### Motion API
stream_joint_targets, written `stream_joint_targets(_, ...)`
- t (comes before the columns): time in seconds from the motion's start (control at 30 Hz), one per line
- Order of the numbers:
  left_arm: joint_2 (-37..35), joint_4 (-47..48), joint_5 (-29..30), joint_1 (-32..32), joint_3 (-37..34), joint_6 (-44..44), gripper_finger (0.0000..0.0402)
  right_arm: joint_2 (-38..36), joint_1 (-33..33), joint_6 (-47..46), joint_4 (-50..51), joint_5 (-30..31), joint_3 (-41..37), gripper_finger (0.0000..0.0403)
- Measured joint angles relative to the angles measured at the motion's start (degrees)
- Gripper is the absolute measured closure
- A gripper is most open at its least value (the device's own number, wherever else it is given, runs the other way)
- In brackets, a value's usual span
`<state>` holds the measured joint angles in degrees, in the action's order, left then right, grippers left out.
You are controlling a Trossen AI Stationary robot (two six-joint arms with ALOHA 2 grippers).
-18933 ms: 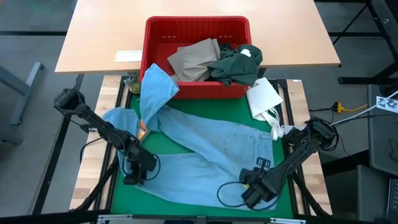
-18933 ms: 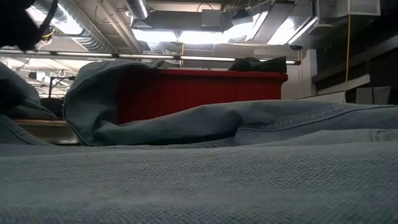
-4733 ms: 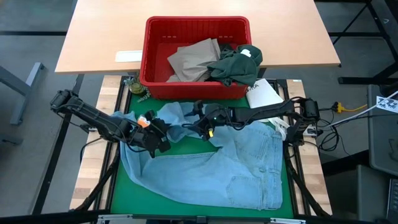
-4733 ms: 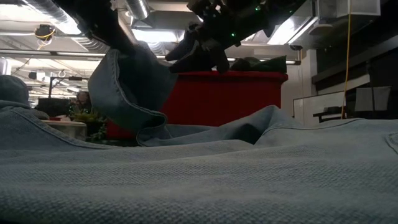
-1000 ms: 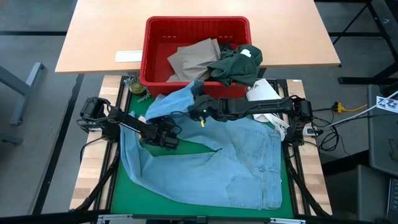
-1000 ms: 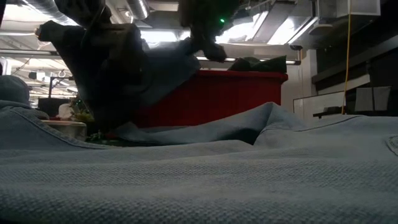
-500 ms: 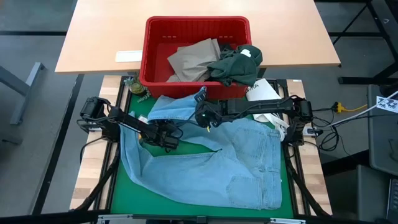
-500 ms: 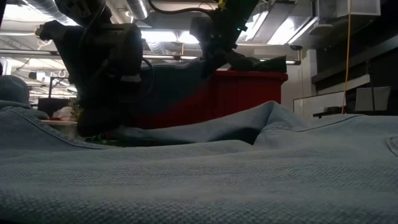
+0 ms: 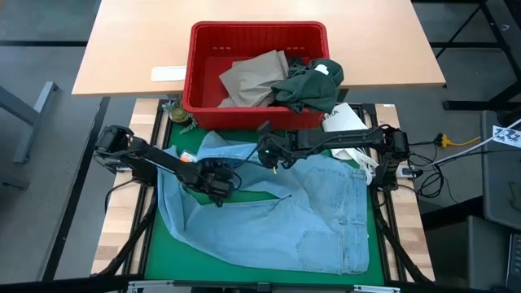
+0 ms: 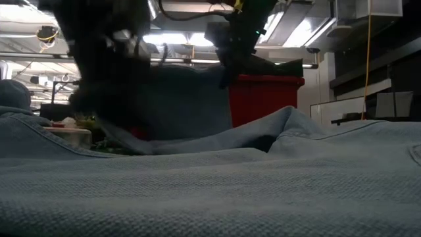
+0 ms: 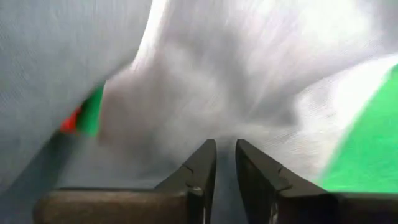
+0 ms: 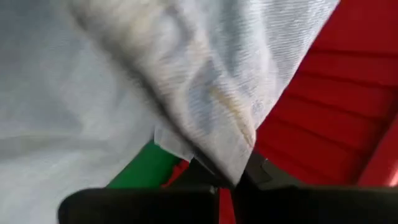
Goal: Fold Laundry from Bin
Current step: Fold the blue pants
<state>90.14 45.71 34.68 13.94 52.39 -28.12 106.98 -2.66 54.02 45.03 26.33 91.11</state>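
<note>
Evidently the right gripper (image 9: pixel 271 152) pinches the jeans (image 9: pixel 317 212) hem just before the bin (image 9: pixel 259 34), likely keeping that leg taut for folding. Meanwhile the left gripper (image 9: pixel 218 184), fingers (image 11: pixel 202 163) narrowly parted and empty, sits low on the denim, seemingly letting go.

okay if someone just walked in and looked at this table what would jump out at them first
Probably the light blue jeans sprawled over the green mat, with both dark arms meeting on their upper edge. The right gripper pinches a lifted fold near the bin; the left gripper sits on the cloth beside it, jaws slightly apart. Behind them stands the bright red bin, holding tan and dark green garments.
</note>
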Motion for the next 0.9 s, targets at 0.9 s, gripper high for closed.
stream_joint_targets(0.9, -7.82, -2.68, -34.85, 8.73, 7.37, 18.78, 0.036, 0.07, 0.07, 0.42, 6.9, 0.19, 0.0, 0.0392)
